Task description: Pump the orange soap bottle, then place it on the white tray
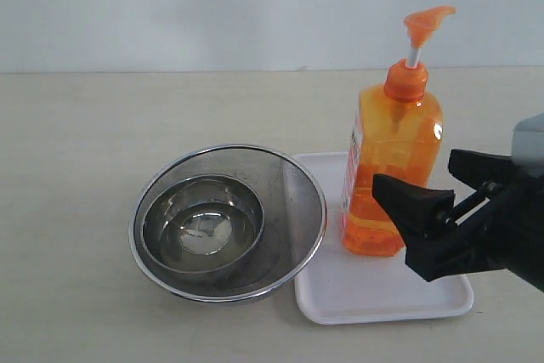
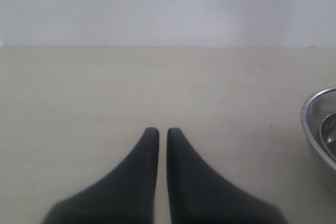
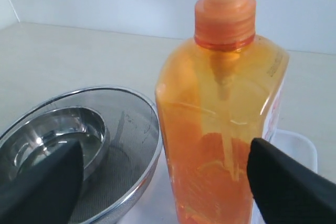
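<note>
one orange soap bottle on white tray | right gripper released — left gripper clenched

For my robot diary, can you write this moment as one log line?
bottle: upright on white tray | right hand: open, facing bottle | left hand: shut, empty

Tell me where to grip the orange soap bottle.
Take the orange soap bottle by its broad body at mid-height, from the right, where the open right gripper flanks it. The white stem looks too thin; the steel bowls crowd its left.
</note>
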Tool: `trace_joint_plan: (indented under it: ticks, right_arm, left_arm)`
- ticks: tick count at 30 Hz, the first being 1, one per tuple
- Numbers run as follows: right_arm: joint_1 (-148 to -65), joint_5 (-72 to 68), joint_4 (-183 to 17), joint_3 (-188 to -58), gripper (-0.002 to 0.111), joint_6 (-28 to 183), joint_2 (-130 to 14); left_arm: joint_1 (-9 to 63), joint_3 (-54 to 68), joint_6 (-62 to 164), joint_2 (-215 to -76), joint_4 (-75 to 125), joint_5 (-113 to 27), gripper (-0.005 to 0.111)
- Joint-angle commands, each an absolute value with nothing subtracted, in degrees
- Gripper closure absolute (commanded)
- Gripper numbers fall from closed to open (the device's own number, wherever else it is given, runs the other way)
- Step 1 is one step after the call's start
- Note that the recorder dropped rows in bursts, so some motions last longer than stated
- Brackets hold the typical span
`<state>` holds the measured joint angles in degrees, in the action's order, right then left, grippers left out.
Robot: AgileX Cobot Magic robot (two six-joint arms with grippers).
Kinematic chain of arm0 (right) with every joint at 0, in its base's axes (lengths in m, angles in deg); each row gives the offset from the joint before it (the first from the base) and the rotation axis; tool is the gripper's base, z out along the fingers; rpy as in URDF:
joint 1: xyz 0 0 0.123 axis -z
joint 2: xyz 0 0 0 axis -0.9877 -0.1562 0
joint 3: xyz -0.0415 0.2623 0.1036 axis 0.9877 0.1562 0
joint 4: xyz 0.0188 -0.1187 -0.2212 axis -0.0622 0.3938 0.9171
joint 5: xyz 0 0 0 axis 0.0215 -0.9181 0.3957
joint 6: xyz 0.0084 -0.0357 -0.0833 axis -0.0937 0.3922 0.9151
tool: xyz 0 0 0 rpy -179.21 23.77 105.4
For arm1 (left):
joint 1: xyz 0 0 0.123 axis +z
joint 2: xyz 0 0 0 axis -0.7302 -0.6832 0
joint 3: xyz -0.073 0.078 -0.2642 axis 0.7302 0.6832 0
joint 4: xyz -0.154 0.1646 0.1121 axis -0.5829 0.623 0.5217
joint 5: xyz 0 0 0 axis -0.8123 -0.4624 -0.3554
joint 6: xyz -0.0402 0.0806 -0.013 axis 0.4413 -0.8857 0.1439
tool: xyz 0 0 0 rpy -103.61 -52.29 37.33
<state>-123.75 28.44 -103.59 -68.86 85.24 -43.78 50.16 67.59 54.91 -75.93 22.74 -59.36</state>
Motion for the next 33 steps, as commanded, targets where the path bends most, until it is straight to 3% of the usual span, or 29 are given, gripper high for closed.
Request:
trace_joint_plan:
  ticks: [1,17,21,23,33]
  right_arm:
    - [-123.88,31.30,-103.60,-68.72,0.031,86.97,-43.73]
    - [-124.04,40.96,-103.92,-62.05,0.031,83.89,-43.73]
    - [-129.47,42.47,-98.31,-61.79,0.031,78.04,-43.73]
    - [-132.55,42.47,-105.10,-61.79,0.031,76.54,-43.73]
    - [-132.92,43.30,-108.94,-61.92,0.031,74.43,-43.73]
  left_arm:
    - [50.35,67.79,55.41,-75.77,22.58,-59.11,0.102]
    - [50.35,67.79,55.41,-75.77,22.58,-59.11,0.102]
    - [50.35,67.79,55.41,-75.77,22.58,-59.11,0.102]
    - [50.35,67.79,55.41,-75.77,22.58,-59.11,0.102]
    - [50.35,67.79,55.41,-75.77,22.58,-59.11,0.102]
